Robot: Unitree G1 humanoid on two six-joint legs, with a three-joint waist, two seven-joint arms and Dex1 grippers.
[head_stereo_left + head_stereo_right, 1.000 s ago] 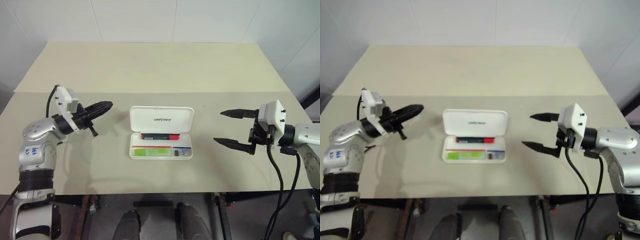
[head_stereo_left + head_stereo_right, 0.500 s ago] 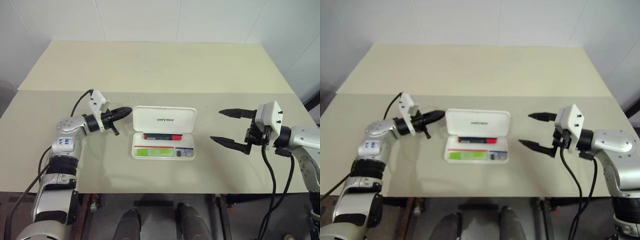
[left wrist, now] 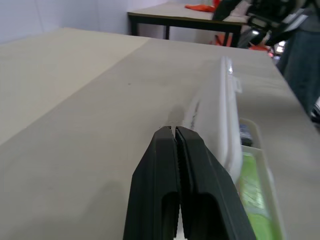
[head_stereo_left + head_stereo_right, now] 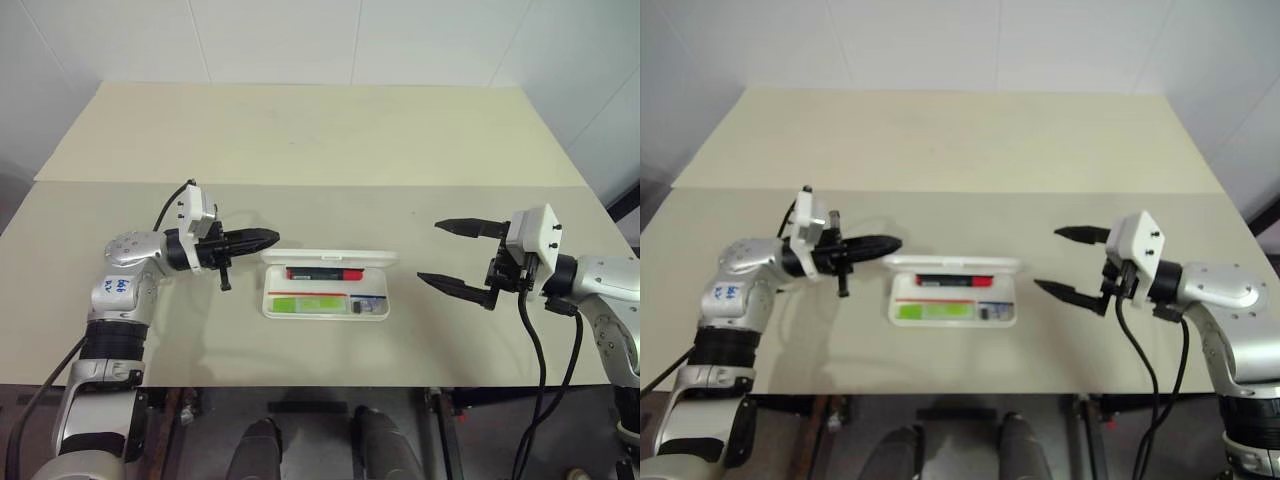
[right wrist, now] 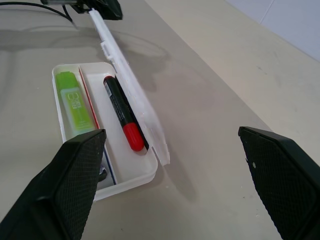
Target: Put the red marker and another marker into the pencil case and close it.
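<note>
Both markers lie in the case (image 4: pixel 325 297); my shut left gripper (image 4: pixel 268 237) tips its lid (image 4: pixel 328 258) down, right gripper (image 4: pixel 447 255) agape; next, press it closed.

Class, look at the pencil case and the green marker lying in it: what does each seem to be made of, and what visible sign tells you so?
The pencil case: probably hard white plastic with a smooth, slightly glossy finish; its thin lid keeps a rigid shape with moulded rounded corners. The green marker: likely translucent plastic, since its pale green body looks faintly see-through and carries a printed label. Neither can be confirmed by sight alone.
</note>
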